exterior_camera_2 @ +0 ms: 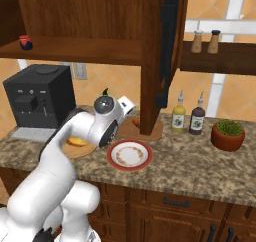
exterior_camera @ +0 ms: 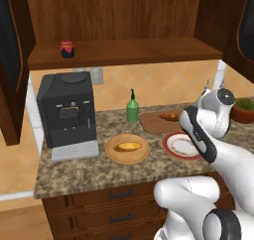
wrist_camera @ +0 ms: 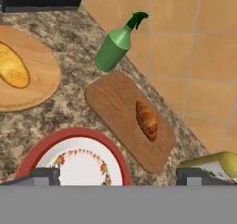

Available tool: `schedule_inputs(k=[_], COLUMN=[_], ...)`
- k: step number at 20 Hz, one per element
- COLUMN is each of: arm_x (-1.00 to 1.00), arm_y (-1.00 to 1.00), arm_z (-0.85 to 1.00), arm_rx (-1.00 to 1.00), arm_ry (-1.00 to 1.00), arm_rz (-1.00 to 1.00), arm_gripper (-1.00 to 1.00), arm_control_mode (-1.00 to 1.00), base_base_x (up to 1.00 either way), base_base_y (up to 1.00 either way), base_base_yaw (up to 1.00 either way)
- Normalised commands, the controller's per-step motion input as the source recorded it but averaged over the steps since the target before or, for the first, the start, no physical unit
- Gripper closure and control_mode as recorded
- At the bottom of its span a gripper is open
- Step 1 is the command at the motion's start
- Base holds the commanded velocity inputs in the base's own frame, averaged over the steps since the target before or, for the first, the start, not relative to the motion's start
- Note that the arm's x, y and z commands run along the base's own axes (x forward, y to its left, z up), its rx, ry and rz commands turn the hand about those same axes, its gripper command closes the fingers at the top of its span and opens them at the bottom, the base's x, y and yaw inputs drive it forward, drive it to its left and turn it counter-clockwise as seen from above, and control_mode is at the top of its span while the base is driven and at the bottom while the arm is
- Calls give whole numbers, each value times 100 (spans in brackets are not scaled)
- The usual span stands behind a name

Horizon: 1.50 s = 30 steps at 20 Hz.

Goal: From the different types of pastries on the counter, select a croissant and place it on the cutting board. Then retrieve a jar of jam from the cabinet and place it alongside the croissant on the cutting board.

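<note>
Presently, your gripper stands released, its two finger tips wide apart and holding nothing, poised above the counter and looking down on it. You will find the croissant lying on the cutting board, toward the board's wall-side half and clear of its edges. The board sits flat on the counter, just beside the green bottle, which stands by the board's left end. The red-rimmed plate lies near the board's front edge, not touching it as far as you can judge from the hand view. The yellow bun rests on the round wooden plate, well apart from the croissant. From the left base view, note the jar of jam upright on the shelf of the cabinet, near its left end, above the black coffee machine. The arm reaches over the counter's right portion.
</note>
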Motion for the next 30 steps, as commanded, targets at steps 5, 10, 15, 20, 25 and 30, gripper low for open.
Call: schedule_inputs(k=[5,10,15,20,25,30], arm_x=[-100,-98,-26,12,-57,-23], arm_y=[50,49,7,-1,0,21], arm_z=[72,91,97,64,97,63], arm_rx=[7,7,5,12,44,40], arm_ry=[0,8,1,22,22,23], arm_rz=[15,19,10,1,0,-1], arm_gripper=[-100,-100,-100,-100,-100,-100], arm_control_mode=[-100,-100,-100,-100,-100,-100], base_base_x=[0,0,0,0,0,0], base_base_y=[0,0,0,0,0,0], base_base_yaw=[0,0,0,0,0,0])
